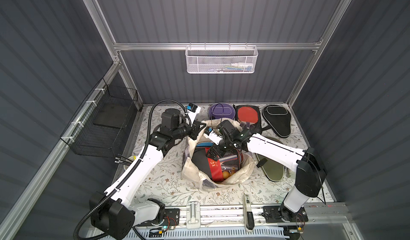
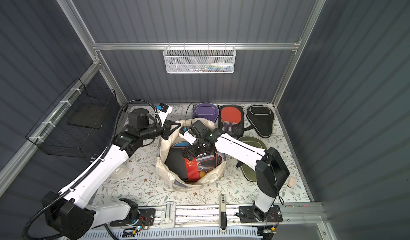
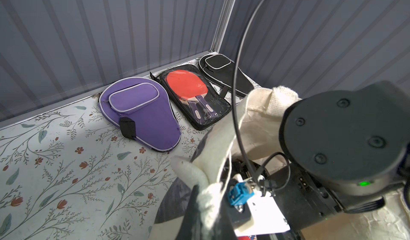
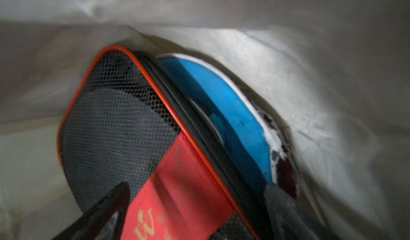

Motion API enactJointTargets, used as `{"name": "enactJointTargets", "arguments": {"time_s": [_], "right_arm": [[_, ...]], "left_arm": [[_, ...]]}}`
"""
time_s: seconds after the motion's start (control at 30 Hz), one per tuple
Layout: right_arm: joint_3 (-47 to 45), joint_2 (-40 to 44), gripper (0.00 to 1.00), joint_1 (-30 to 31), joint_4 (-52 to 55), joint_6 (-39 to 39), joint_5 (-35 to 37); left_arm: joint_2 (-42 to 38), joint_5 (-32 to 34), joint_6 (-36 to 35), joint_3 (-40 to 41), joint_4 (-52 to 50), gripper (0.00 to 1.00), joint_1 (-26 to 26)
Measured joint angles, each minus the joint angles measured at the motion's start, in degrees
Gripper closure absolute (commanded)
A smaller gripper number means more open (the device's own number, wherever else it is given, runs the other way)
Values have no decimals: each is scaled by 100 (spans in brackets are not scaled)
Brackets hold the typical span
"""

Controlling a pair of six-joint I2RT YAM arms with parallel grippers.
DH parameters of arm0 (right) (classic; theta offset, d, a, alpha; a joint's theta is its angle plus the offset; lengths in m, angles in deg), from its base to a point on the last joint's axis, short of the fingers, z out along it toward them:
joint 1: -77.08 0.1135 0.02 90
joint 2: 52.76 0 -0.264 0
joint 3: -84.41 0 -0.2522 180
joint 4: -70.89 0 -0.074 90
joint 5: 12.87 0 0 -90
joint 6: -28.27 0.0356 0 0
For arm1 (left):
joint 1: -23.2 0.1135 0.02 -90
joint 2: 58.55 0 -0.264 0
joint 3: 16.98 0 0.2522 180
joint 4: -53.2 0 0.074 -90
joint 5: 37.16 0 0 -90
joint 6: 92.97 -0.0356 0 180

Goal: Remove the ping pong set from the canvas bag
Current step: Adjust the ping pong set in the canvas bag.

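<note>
The canvas bag (image 1: 191, 170) stands mouth-up at the centre of the bench (image 1: 164, 183). The left gripper (image 1: 197, 130) is clamped on the bag's rim, on the side toward the far left corner, with cream fabric bunched against its finger. The right gripper (image 1: 210, 155) is inside the bag mouth. Its jaws stand wide apart, straddling the zip edge of a black-and-red case (image 4: 115, 128). A blue case (image 4: 226, 108) lies just beside that case, between it and the bag wall. Orange balls (image 1: 226, 174) show at the bag's near side.

Outside the bag, along the far edge:
- purple case (image 1: 221, 113)
- paddle pack (image 1: 246, 116)
- black case (image 1: 277, 121)

An olive case (image 1: 271, 166) lies near the right edge, partly under the right arm
</note>
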State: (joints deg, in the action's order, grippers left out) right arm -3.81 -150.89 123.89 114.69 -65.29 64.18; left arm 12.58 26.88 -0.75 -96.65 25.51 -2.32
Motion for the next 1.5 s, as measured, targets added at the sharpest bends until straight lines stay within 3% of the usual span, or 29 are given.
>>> {"name": "enactJointTargets", "arguments": {"time_s": [0.23, 0.4, 0.6, 1.17, 1.5], "right_arm": [[-2, -138, 37, -17, -28, -37, -116], [-111, -114, 71, -61, -164, -42, -179], [-188, 98, 98, -66, -216, -96, -223], [-476, 1196, 100, -9, 232, -146, -297], [-691, 1661, 100, 42, 299, -179, 345]], "left_arm": [[0, -24, -2, 22, 31, 100, 0], [2, -24, -4, 74, 96, 100, 0], [-4, -22, -46, 76, 114, 100, 0], [-310, 28, -101, 151, 72, 100, -2], [-354, 39, -111, 175, 79, 100, -2]]}}
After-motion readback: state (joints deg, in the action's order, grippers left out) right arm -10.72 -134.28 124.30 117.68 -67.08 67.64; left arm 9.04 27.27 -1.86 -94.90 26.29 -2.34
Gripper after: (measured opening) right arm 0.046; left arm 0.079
